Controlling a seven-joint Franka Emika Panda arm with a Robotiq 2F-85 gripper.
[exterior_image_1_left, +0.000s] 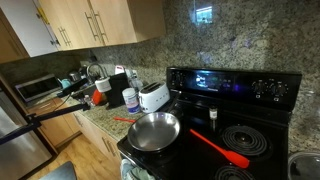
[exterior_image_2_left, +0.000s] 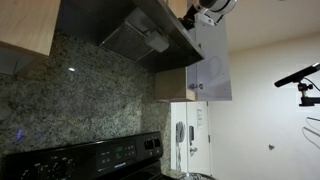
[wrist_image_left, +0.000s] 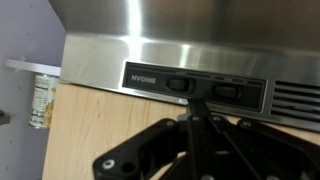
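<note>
Overhead, gripper (wrist_image_left: 196, 108) at the range hood (wrist_image_left: 180, 40), by its slider switch (wrist_image_left: 180, 86).
Fingers pinched together, empty, seemingly touching it; a skewed push could slip off.

The gripper (wrist_image_left: 195, 108) sits at the switch panel (wrist_image_left: 200, 88) on the front of the range hood (wrist_image_left: 170, 35) (wrist view). Below the hood stands the stove (exterior_image_1_left: 238, 90). On it, a pan (exterior_image_1_left: 155, 130) lies left of a spatula (exterior_image_1_left: 218, 147). A toaster (exterior_image_1_left: 153, 96) stands on the counter (exterior_image_1_left: 98, 122) beside it.
</note>
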